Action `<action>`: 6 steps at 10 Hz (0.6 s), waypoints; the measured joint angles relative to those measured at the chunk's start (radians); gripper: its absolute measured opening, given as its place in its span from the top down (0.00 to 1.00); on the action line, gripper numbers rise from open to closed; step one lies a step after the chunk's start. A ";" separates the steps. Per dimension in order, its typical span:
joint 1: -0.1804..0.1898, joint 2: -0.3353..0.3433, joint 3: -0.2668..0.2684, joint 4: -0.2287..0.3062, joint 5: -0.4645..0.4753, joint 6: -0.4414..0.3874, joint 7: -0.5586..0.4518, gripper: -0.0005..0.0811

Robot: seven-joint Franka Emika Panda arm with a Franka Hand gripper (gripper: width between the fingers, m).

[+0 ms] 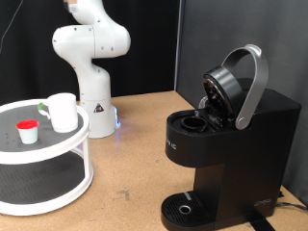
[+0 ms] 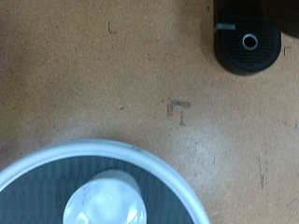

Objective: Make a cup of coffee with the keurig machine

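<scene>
The cup (image 1: 63, 111), white with a light green handle, stands upright on the top tier of a round white stand (image 1: 85, 135) at the exterior view's left. The wrist view looks straight down on the cup (image 2: 105, 202). The black keurig machine (image 1: 236, 144) stands at the exterior view's right with its lid raised and its silver-grey handle (image 1: 253, 85) tilted up; the pod chamber is open. Its circular drip tray (image 1: 183, 207) is bare and also shows in the wrist view (image 2: 249, 42). My gripper's fingertips just show at the exterior view's top edge; the arm runs out of the exterior view's top.
A tiny white pod with a red top (image 1: 28, 132) sits on the stand's top tier beside the cup. The stand has a lower tier (image 1: 38, 183). The arm's white base (image 1: 93, 101) stands behind it. Brown tabletop (image 2: 159, 93) lies between the stand and the machine.
</scene>
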 joint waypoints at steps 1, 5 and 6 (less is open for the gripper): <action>-0.008 0.000 -0.024 0.004 -0.020 -0.007 -0.021 0.01; -0.023 0.022 -0.122 0.075 -0.095 -0.108 -0.129 0.01; -0.023 0.033 -0.138 0.093 -0.106 -0.121 -0.145 0.01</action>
